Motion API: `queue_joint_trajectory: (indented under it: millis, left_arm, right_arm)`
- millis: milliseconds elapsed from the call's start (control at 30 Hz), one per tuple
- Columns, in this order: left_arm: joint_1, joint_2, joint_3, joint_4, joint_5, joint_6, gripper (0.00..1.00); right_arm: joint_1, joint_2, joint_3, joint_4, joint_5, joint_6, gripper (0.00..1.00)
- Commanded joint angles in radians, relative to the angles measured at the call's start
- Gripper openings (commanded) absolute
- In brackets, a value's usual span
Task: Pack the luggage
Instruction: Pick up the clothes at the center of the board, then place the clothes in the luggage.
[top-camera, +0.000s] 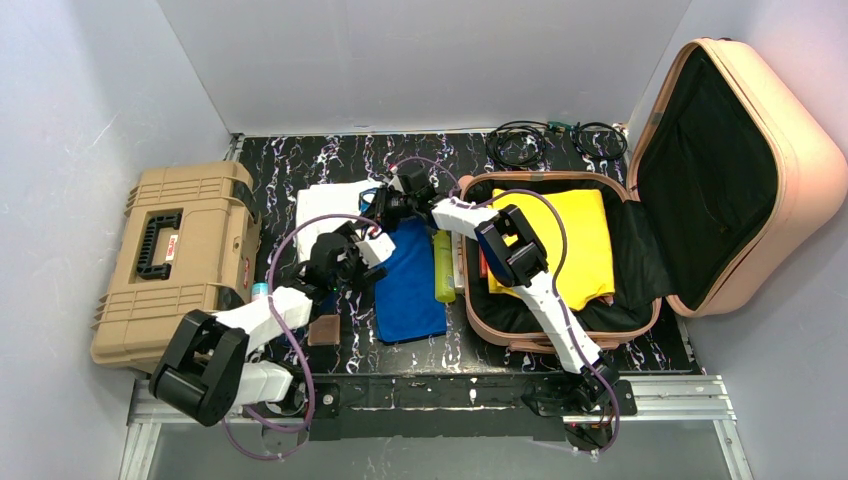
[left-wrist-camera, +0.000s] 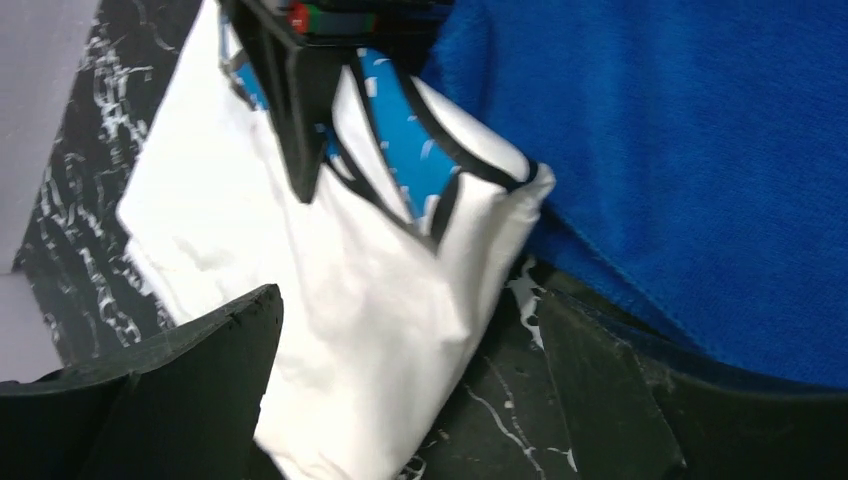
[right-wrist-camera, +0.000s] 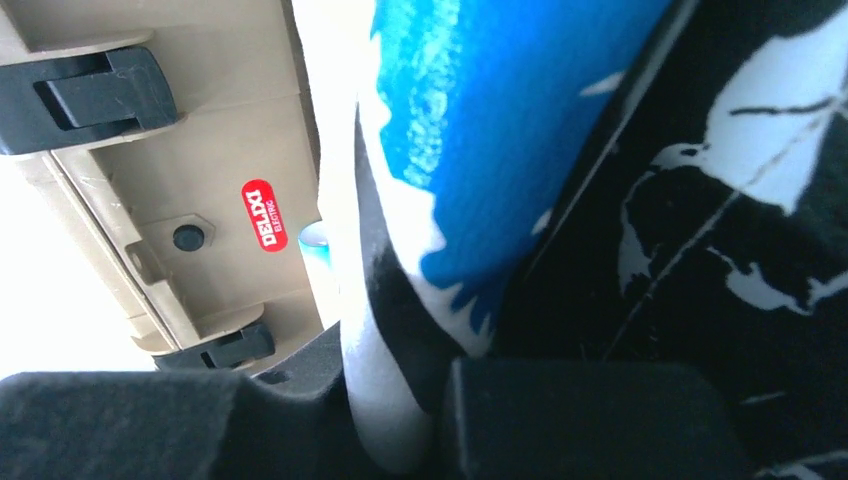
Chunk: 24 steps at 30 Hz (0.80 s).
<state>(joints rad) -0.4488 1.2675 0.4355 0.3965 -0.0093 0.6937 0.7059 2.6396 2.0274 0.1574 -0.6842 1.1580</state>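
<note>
So the peach-pink hard-shell luggage lay open, black-lined, at the tabletop's right edge, right of both grippers. Right gripper pinched the white shirt; left gripper gaped wide over it.

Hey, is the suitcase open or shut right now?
Open. The suitcase lid leans back at the right, black lining showing; a yellow cloth lies inside.

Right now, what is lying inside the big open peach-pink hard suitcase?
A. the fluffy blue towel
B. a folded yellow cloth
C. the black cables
B: the folded yellow cloth lies in the bottom half of the peach-pink hard suitcase, while the fluffy blue towel lies outside it on the black marbled table and the black cables sit behind it.
</note>
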Motion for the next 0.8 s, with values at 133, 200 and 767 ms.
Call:
queue_joint_trajectory:
  millis: [133, 200, 767]
  left_arm:
    - [0.097, -0.111, 0.152, -0.209, -0.066, -0.115, 0.98]
    - [0.124, -0.123, 0.182, -0.281, -0.075, -0.15, 0.98]
    - [0.263, -0.205, 0.29, -0.56, -0.124, -0.254, 0.98]
  right_arm:
    - [-0.02, -0.154, 0.107, -0.172, 0.042, -0.2, 0.01]
    - [-0.021, -0.19, 0.113, -0.232, 0.077, -0.242, 0.01]
    - [-0.028, -0.516, -0.061, -0.389, 0.139, -0.368, 0.01]
